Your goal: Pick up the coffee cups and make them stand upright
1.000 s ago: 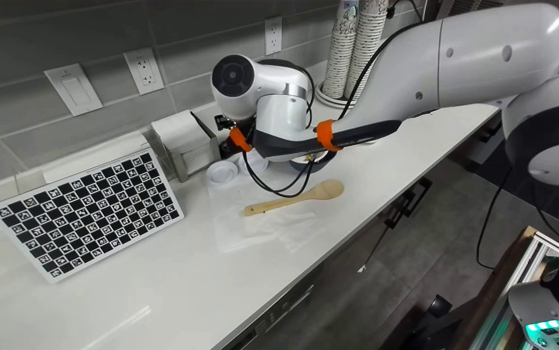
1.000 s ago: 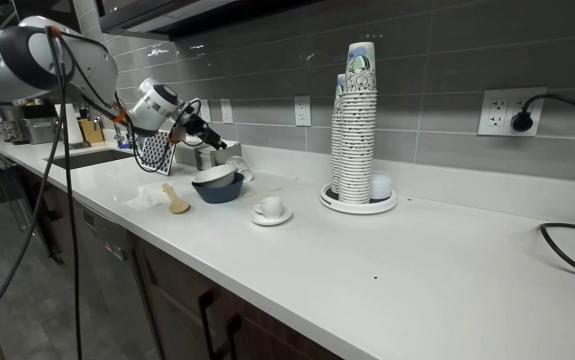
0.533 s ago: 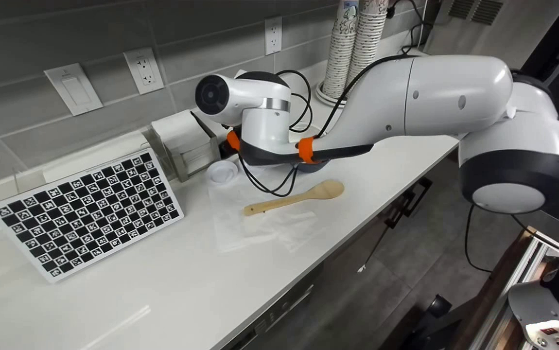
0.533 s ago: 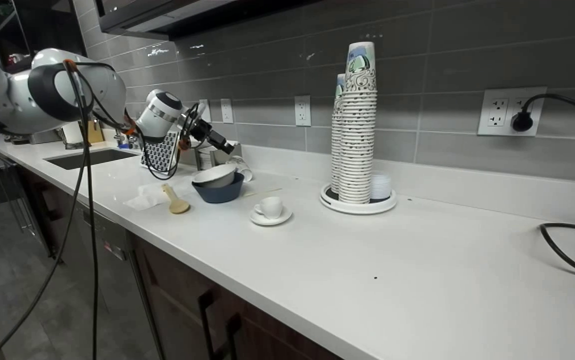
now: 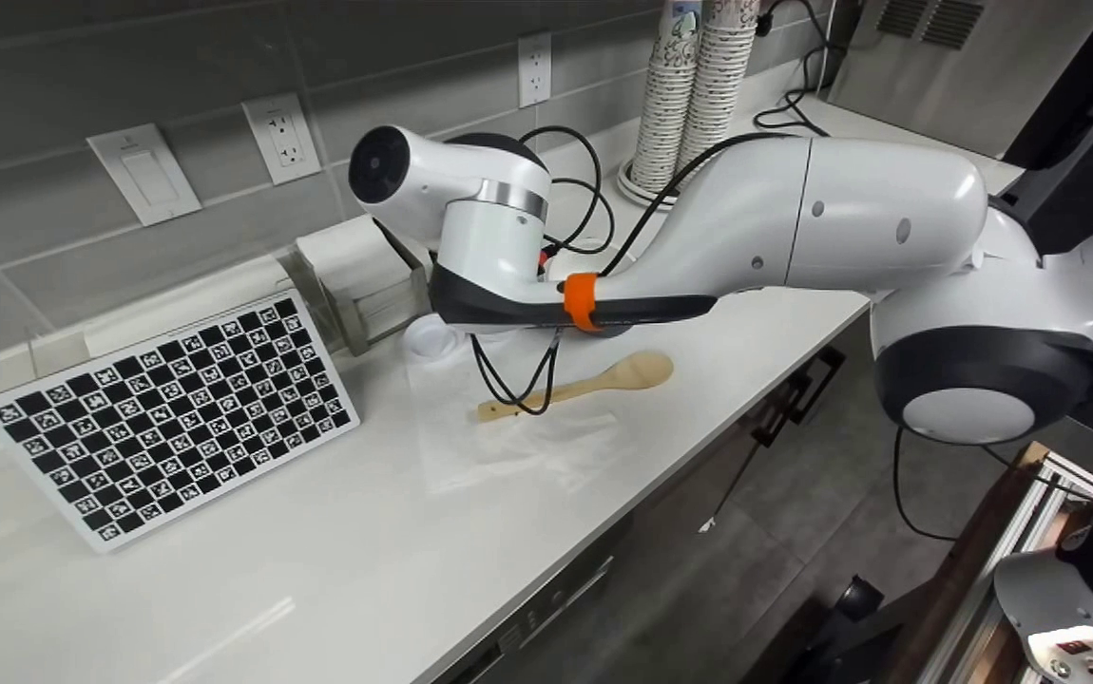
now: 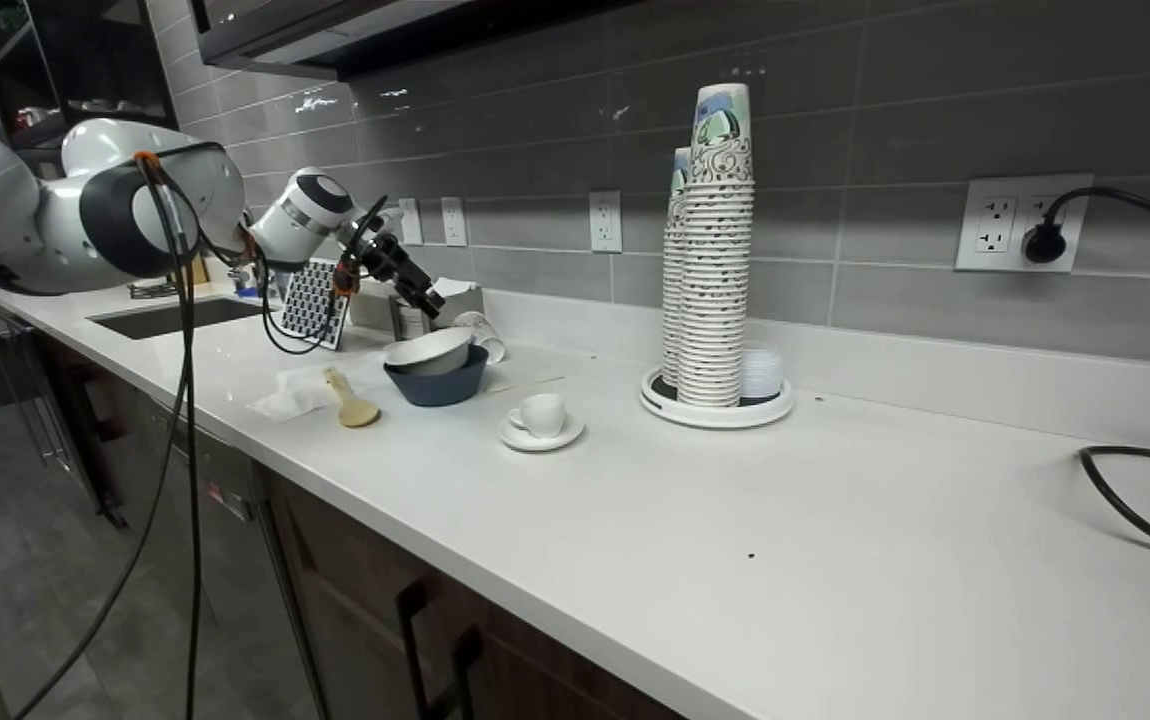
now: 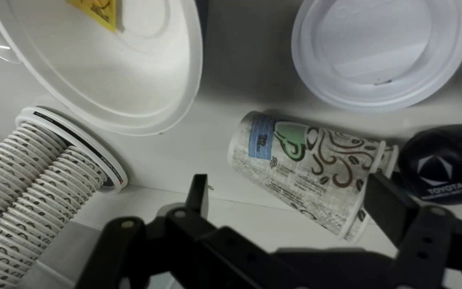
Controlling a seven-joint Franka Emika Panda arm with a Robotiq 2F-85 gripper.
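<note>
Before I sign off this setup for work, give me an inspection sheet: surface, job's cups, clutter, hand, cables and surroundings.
Surface: white counter; small dark speck.
Job's things: paper coffee cups, nested, lying on their side.
Clutter: wooden spoon; white bowl tilted inside blue bowl; shallow white lid or dish.
Hand: open; cups not gripped.
Cables: black cables hang from the arm; black plug in wall outlet.
Surroundings: grey tiled wall; paper-cup stacks; checkered board.

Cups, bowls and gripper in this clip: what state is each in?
Gripper: open, holding nothing.
Loose paper cups: nested, lying on their side.
Stacked paper cups: nested, upside down.
White cup: upright on its saucer.
Blue bowl: upright.
White bowl: tilted inside the blue bowl, holding a yellow packet.
</note>
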